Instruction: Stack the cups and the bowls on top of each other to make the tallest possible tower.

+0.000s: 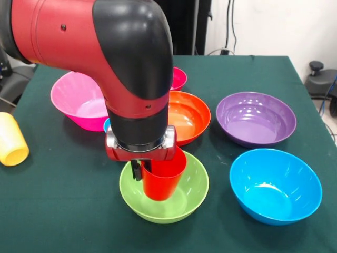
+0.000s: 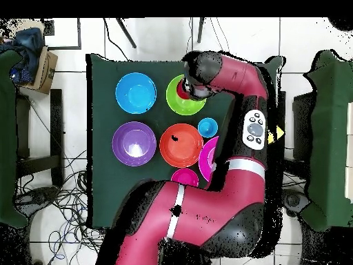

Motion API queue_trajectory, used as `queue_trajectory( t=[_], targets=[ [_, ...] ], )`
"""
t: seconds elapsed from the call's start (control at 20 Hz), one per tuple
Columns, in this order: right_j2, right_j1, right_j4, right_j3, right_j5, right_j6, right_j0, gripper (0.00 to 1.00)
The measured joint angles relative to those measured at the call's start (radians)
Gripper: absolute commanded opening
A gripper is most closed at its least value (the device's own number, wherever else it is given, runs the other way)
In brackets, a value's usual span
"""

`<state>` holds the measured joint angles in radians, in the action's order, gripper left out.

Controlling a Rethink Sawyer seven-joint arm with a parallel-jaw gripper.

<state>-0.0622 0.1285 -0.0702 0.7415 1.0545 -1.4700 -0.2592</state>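
Note:
My gripper is shut on the rim of a red cup, which stands upright with its base down inside the lime green bowl. I cannot tell whether the cup touches the bowl's floor. In the overhead view the gripper and red cup sit over the lime green bowl. Around it are the orange bowl, purple bowl, blue bowl, hot pink bowl and small pink-red bowl. A light blue cup stands upright, mostly hidden behind my arm in the front view.
A yellow cup lies on its side at the left edge of the green table. My arm's thick red and black links hang over the middle and hide part of the hot pink and orange bowls.

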Motion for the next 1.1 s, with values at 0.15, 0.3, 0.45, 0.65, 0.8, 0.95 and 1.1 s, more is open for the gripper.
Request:
queue_trajectory(
  t=[0.15,0.3,0.45,0.65,0.8,0.95,1.1],
  targets=[
    [0.000,-0.010,0.000,0.000,0.000,0.000,0.002,0.00],
    [0.000,-0.014,0.000,0.000,0.000,0.000,0.004,0.00],
    [0.000,-0.020,0.000,-0.001,0.000,0.000,0.008,0.00],
    [0.000,-0.044,0.002,-0.019,0.000,0.000,0.019,0.00],
    [0.000,-0.062,0.003,-0.032,0.000,0.000,0.025,0.00],
    [-0.001,-0.080,0.004,-0.039,-0.001,0.000,0.029,1.00],
    [-0.001,-0.087,0.004,-0.039,-0.005,0.000,0.029,1.00]
  ],
)
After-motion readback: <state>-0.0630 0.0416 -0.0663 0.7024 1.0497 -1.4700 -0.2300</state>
